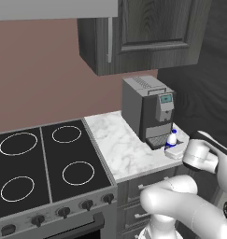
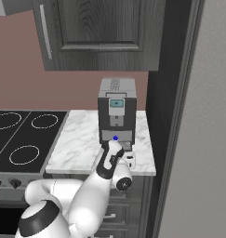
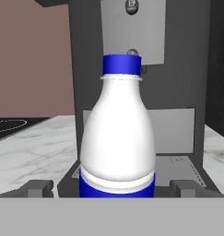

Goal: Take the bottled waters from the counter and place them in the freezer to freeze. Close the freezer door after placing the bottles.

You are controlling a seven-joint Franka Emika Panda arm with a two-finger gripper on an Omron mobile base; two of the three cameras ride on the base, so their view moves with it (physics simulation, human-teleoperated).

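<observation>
Bottle [image 3: 117, 138] stands upright at the tabletop [image 1: 116, 144] front right corner, before the coffee machine [image 1: 146, 111]; tool [image 3: 112, 188] spread wide around it, not gripping.

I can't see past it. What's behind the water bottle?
A grey coffee machine stands right behind the bottle. The bottle covers the machine's middle, so that part is hidden.

light: even, flat — no glare | shadows: faint | focus: sharp — rendered
</observation>
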